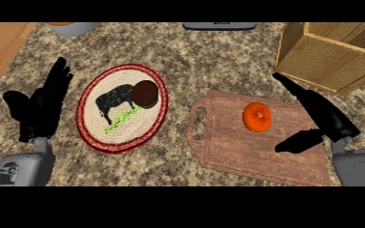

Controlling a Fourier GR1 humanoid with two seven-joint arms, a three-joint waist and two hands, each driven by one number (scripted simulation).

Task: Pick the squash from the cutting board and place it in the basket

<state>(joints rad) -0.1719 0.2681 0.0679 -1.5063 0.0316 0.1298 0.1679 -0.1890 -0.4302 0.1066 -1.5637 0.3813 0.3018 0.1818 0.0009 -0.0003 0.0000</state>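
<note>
Leftmost, the left hand (39, 104) rests open near the edge of the speckled surface (214, 58), fingers up. Beside it lies a round woven mat (96, 130) with a dark brown disc (145, 94) on it. Further right sits the wooden cutting board (242, 147), and the orange squash (257, 117) lies on its upper middle, untouched. The right hand (324, 118) hovers just right of the squash, spread wide with fingers straight and thumb apart, holding nothing. The basket (324, 53) stands beyond the board at upper right. To grasp well, the hand probably should move left until thumb and fingers bracket the squash, then close around its middle before lifting clear of the board toward the basket.
</note>
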